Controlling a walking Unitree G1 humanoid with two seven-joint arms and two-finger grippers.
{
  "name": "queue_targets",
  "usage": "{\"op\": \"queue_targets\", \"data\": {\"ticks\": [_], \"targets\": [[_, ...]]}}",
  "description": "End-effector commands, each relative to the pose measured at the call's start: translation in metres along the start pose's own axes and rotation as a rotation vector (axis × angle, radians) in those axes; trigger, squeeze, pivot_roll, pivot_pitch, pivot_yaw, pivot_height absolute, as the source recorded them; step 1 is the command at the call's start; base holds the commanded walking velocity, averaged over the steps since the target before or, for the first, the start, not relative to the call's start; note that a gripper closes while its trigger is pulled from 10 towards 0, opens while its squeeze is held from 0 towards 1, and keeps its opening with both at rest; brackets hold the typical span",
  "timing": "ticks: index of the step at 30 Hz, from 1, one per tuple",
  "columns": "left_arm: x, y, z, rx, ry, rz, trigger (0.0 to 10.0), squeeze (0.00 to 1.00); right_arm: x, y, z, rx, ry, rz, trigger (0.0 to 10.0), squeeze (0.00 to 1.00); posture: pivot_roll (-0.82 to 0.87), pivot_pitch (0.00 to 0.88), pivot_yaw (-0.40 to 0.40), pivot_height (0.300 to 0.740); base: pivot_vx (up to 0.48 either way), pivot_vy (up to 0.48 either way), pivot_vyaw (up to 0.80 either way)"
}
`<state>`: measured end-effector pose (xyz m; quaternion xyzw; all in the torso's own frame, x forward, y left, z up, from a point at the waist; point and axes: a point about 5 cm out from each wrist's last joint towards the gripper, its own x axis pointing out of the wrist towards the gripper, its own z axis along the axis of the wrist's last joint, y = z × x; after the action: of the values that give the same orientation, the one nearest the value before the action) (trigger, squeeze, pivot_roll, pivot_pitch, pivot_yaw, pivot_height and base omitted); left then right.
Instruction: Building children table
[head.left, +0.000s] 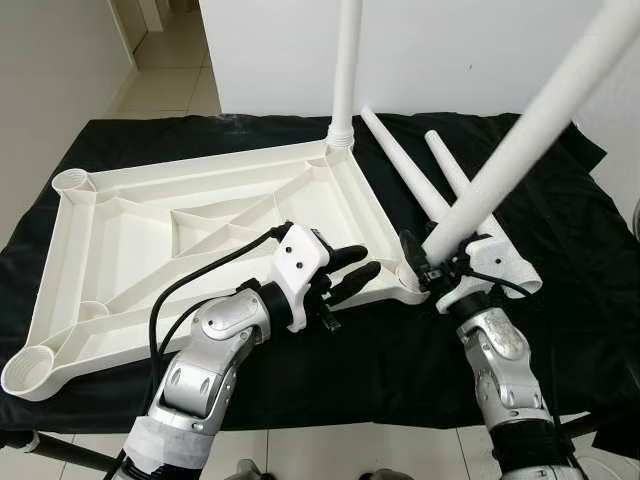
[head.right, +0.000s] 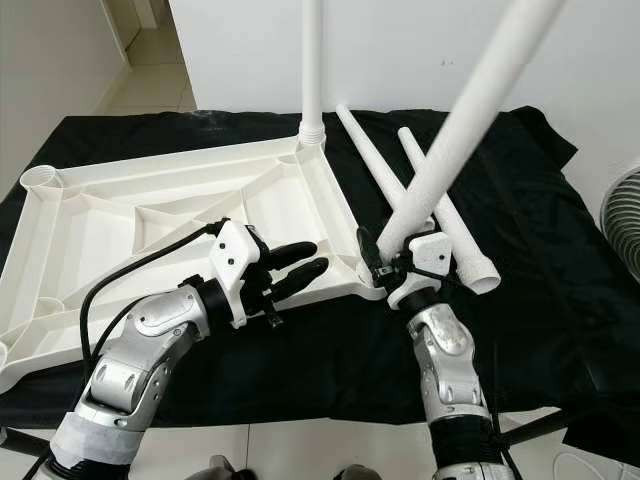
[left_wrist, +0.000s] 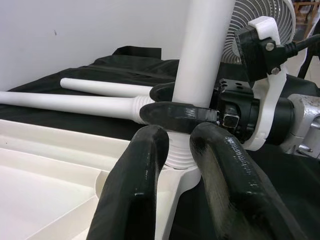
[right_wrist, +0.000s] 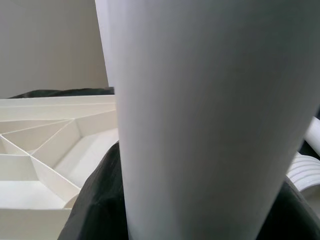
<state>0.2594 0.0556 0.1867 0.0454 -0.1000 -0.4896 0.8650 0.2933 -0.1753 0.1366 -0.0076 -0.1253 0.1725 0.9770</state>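
Tabletop (head.left: 200, 225) lies upside down on the black-covered counter (head.left: 560, 260), one leg (head.left: 346, 70) already upright in its far corner socket. My right hand (head.left: 432, 268) is clamped on a second leg (head.left: 530, 130), its foot at the tabletop's near corner socket (left_wrist: 175, 155), leaning away. My left hand (head.left: 350, 275) hovers just beside that corner, fingers (left_wrist: 135, 185) apart. Two spare legs (head.left: 420, 180) lie beyond that corner. Risk: leaning leg jams or cross-threads, or pushes the tabletop sideways.

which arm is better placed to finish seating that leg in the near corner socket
Right, most likely. The right gripper is already shut on the table leg, whose lower end sits at the corner socket of the upturned tabletop. The left gripper hovers open beside that socket, holding nothing.
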Motion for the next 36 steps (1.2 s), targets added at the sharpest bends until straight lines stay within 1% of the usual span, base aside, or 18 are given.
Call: {"op": "queue_targets", "data": {"ticks": [1, 5, 9, 10, 12, 13, 15, 17, 18, 20, 25, 27, 28, 29, 30, 31, 34, 36], "targets": [[0.001, 0.001, 0.001, 0.011, -0.002, 0.042, 10.0, 0.0, -0.014, 0.001, -0.03, 0.065, 0.141, -0.034, 10.0, 0.0, -0.12, 0.048, 0.051, 0.74, 0.0, 0.0, 0.0], [0.002, 0.002, 0.002, 0.011, -0.003, 0.041, 10.0, 0.0, -0.014, 0.001, -0.032, 0.075, 0.147, -0.04, 10.0, 0.0, -0.12, 0.048, 0.051, 0.74, 0.0, 0.0, 0.0], [0.001, 0.002, 0.002, 0.013, -0.003, 0.041, 10.0, 0.0, -0.011, 0.002, -0.031, 0.049, 0.157, -0.027, 10.0, 0.0, -0.12, 0.047, 0.051, 0.74, 0.0, 0.0, 0.0], [0.001, 0.002, 0.002, 0.012, -0.002, 0.042, 10.0, 0.0, -0.007, 0.002, -0.03, 0.024, 0.179, -0.013, 10.0, 0.0, -0.12, 0.047, 0.051, 0.74, 0.0, 0.0, 0.0], [0.001, 0.002, 0.002, 0.012, -0.002, 0.042, 10.0, 0.0, -0.006, 0.002, -0.03, 0.018, 0.184, -0.01, 10.0, 0.0, -0.12, 0.047, 0.051, 0.74, 0.0, 0.0, 0.0], [0.001, 0.001, 0.002, 0.011, -0.001, 0.04, 10.0, 0.0, -0.002, 0.002, -0.03, -0.033, 0.229, 0.012, 10.0, 0.0, -0.12, 0.049, 0.052, 0.74, 0.0, 0.0, 0.0], [0.001, 0.001, 0.002, 0.012, -0.002, 0.039, 10.0, 0.0, 0.002, 0.002, -0.03, -0.055, 0.278, 0.031, 10.0, 0.0, -0.12, 0.049, 0.052, 0.74, 0.0, 0.0, 0.0], [0.001, 0.001, 0.002, 0.011, -0.002, 0.04, 10.0, 0.0, 0.005, 0.003, -0.028, -0.067, 0.29, 0.058, 10.0, 0.0, -0.12, 0.05, 0.051, 0.74, 0.0, 0.0, 0.0], [0.001, 0.001, 0.002, 0.011, -0.002, 0.04, 10.0, 0.0, 0.005, 0.003, -0.028, -0.067, 0.29, 0.058, 10.0, 0.0, -0.12, 0.05, 0.051, 0.74, 0.0, 0.0, 0.0], [0.001, 0.001, 0.002, 0.012, -0.001, 0.041, 10.0, 0.0, 0.01, 0.005, -0.023, -0.094, 0.276, 0.102, 10.0, 0.0, -0.12, 0.05, 0.048, 0.74, 0.0, 0.0, 0.0], [0.001, 0.001, 0.002, 0.013, -0.001, 0.044, 10.0, 0.0, 0.013, 0.007, -0.02, -0.119, 0.288, 0.16, 10.0, 0.0, -0.12, 0.05, 0.048, 0.74, 0.0, 0.0, 0.0], [0.0, 0.002, 0.002, 0.014, -0.001, 0.047, 10.0, 0.0, 0.014, 0.008, -0.017, -0.15, 0.286, 0.195, 10.0, 0.0, -0.11, 0.051, 0.047, 0.74, 0.0, 0.0, 0.0], [0.0, 0.002, 0.002, 0.014, -0.001, 0.048, 10.0, 0.0, 0.014, 0.01, -0.014, -0.163, 0.262, 0.211, 10.0, 0.0, -0.11, 0.051, 0.047, 0.74, 0.0, 0.0, 0.0], [0.0, 0.002, 0.002, 0.014, -0.001, 0.049, 10.0, 0.0, 0.014, 0.011, -0.011, -0.176, 0.235, 0.227, 10.0, 0.0, -0.11, 0.051, 0.047, 0.74, 0.0, 0.0, 0.0], [0.0, 0.002, 0.002, 0.015, -0.001, 0.05, 10.0, 0.0, 0.013, 0.013, -0.01, -0.208, 0.214, 0.243, 10.0, 0.0, -0.11, 0.056, 0.046, 0.74, 0.0, 0.0, 0.0], [0.0, 0.002, 0.002, 0.015, -0.001, 0.05, 10.0, 0.0, 0.013, 0.013, -0.01, -0.208, 0.214, 0.243, 10.0, 0.0, -0.11, 0.056, 0.046, 0.74, 0.0, 0.0, 0.0], [0.0, 0.002, 0.002, 0.015, -0.001, 0.053, 10.0, 0.0, 0.006, 0.018, -0.01, -0.257, 0.178, 0.286, 10.0, 0.0, -0.11, 0.061, 0.044, 0.74, 0.0, 0.0, 0.0], [0.0, 0.002, 0.002, 0.014, -0.001, 0.054, 10.0, 0.0, 0.005, 0.019, -0.01, -0.263, 0.171, 0.291, 10.0, 0.0, -0.11, 0.061, 0.044, 0.74, 0.0, 0.0, 0.0]]}}
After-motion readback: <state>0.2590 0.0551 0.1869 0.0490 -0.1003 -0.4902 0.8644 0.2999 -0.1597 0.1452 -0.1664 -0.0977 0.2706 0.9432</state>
